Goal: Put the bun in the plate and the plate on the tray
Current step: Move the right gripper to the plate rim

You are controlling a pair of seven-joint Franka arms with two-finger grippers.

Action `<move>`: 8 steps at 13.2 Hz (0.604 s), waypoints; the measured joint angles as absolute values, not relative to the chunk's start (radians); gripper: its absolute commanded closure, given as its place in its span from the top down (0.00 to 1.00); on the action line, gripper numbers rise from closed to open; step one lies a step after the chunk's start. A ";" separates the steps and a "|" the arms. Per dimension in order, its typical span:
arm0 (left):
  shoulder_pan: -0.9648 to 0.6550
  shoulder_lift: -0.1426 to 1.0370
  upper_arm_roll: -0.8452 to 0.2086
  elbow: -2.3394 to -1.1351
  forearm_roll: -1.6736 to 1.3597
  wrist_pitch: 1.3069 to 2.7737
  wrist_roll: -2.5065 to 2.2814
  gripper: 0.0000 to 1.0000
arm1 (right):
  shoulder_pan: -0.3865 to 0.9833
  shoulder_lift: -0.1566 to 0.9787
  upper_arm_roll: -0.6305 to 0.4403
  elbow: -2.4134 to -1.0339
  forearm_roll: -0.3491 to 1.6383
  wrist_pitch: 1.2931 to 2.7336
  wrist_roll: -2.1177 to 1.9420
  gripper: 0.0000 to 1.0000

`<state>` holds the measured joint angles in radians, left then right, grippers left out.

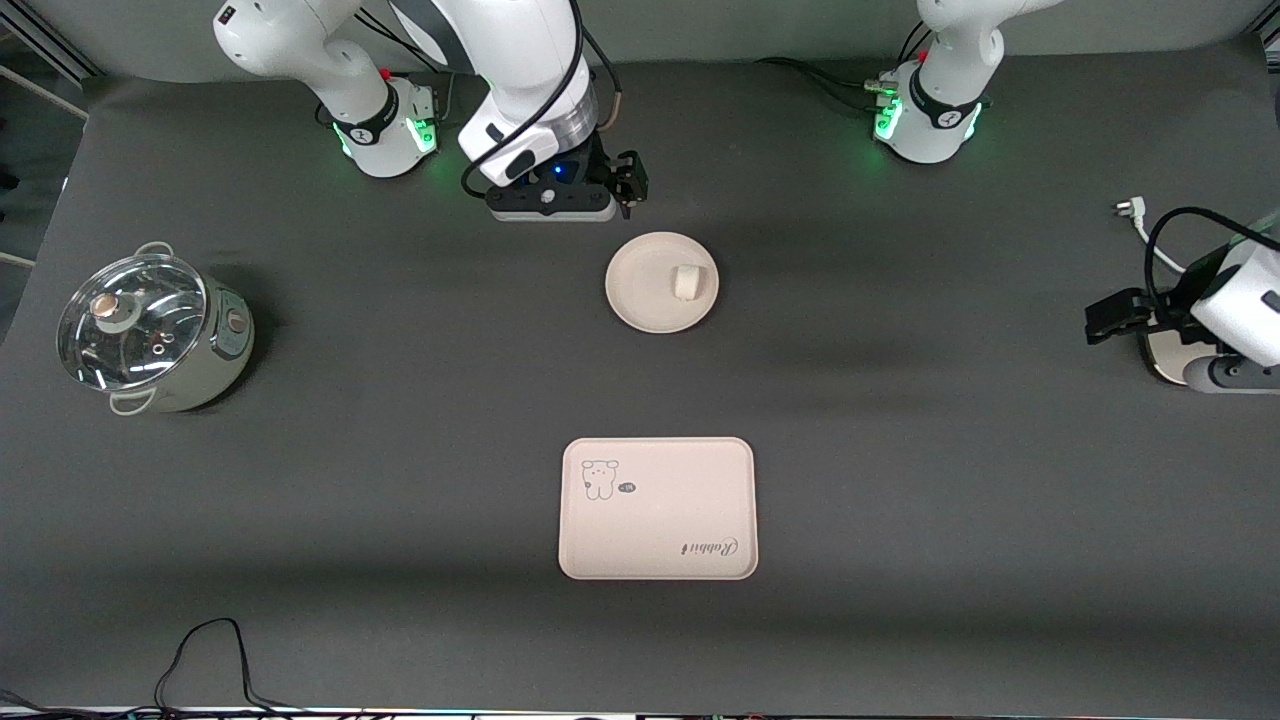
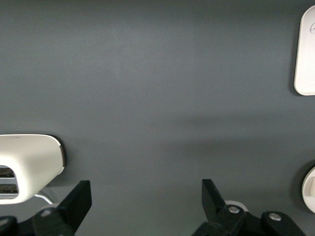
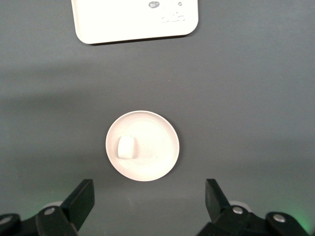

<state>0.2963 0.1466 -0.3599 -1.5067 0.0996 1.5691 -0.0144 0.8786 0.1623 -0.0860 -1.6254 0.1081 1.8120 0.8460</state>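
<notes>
In the front view, the bun (image 1: 686,281) lies in the plate (image 1: 640,305), toward the side of the plate facing the left arm's end of the table. The plate sits on the dark table (image 1: 400,480) near its middle, well apart from the tray (image 1: 660,520), which lies nearer to the front camera with nothing on it. The right gripper (image 1: 630,183) hangs over the table high up near the plate's farther edge, close to the robots' bases. The left gripper (image 1: 1112,318) waits at the left arm's end of the table, far from plate and tray. A lidded pot (image 1: 150,333) stands at the right arm's end.

In the left wrist view, the left gripper (image 2: 146,199) has its fingers spread wide over bare table, holding nothing. A white toaster (image 2: 29,164) shows beside one finger, and an edge of the tray (image 2: 306,59) and a sliver of the plate (image 2: 310,189) show at the picture's border.

In the right wrist view, the right gripper (image 3: 150,196) also has its fingers wide apart and empty, above the plate (image 3: 152,157) with the bun (image 3: 127,147) resting in it; the tray (image 3: 128,22) lies apart from the plate
</notes>
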 measured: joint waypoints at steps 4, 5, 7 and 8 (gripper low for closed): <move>0.301 0.085 -0.358 -1.605 0.107 1.581 0.018 1.00 | 0.872 0.135 -0.101 -1.847 0.180 2.071 0.740 1.00; 0.304 0.067 -0.357 -1.626 0.107 1.582 0.019 1.00 | 0.872 0.117 -0.101 -1.936 0.231 2.170 0.713 1.00; 0.308 0.032 -0.348 -1.669 0.102 1.582 0.022 1.00 | 0.873 0.096 -0.101 -2.098 0.331 2.334 0.627 1.00; 0.309 0.018 -0.340 -1.686 0.099 1.582 0.027 1.00 | 0.873 0.097 -0.101 -2.166 0.365 2.404 0.579 1.00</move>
